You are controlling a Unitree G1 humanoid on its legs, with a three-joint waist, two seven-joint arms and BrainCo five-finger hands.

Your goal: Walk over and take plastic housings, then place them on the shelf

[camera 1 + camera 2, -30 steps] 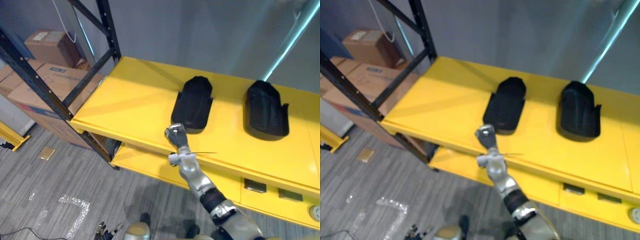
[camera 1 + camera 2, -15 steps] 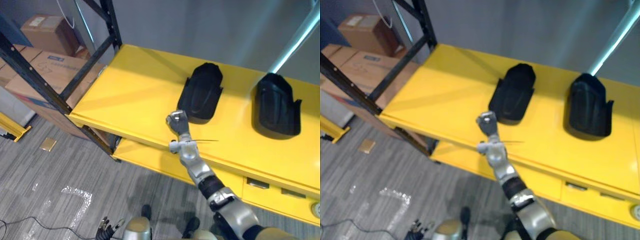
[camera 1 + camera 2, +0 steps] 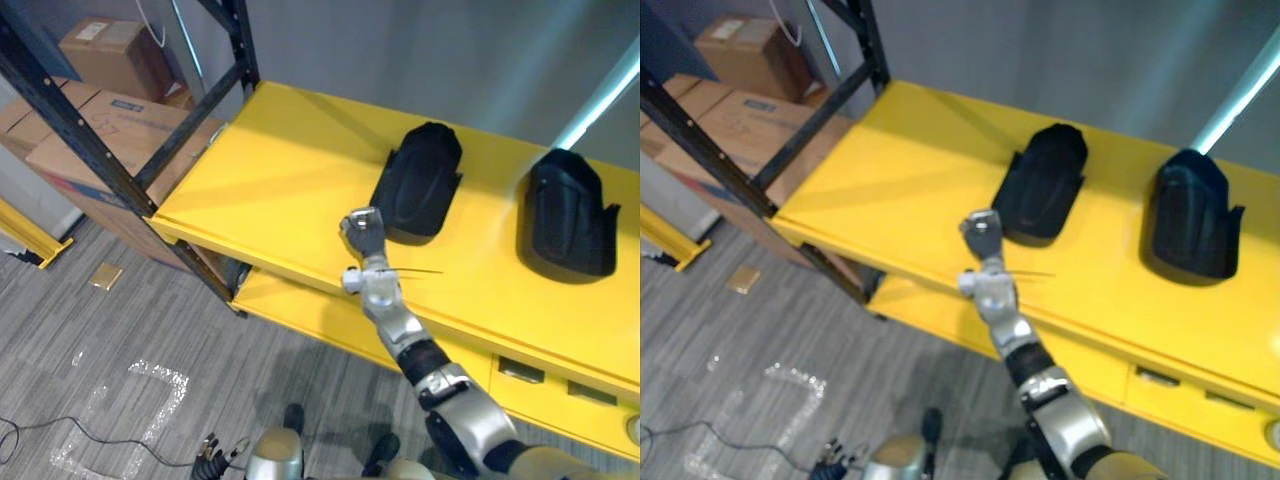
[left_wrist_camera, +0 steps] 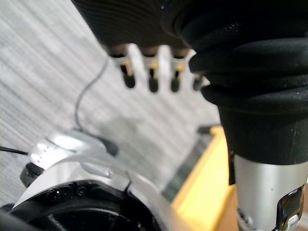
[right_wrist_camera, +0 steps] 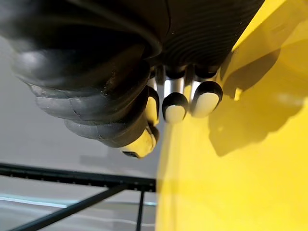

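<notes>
Plastic housings: two black units lie on the yellow shelf (image 3: 270, 180), and neither is held.

Right hand (image 3: 362, 228): raised over the front edge of the shelf, about midway along it. Its fingers (image 5: 175, 103) are curled into a loose fist with nothing inside. It stands just before the near end of the left housing (image 3: 418, 180). Contact between the two cannot be confirmed; they appear apart.

Left hand (image 4: 152, 79): hanging low at the robot's side above the grey floor (image 3: 120, 340), fingers relaxed, carrying nothing.

Left housing: lies mid-shelf, its long axis running from the front edge toward the back edge. Right housing (image 3: 567, 213): lies toward the right end of the shelf, well apart from the first and set much the same way.

Surroundings: a black rack upright (image 3: 75, 120) stands at the shelf's left end, with cardboard boxes (image 3: 95, 130) beyond it.

Assessment: the placing step looks unfinished for the left unit, though each rests flat and neither overhangs the front edge. The next move calls for pushing the right hand forward onto the near end of the left housing. The robot would then turn away to fetch further housings, if any remain.
</notes>
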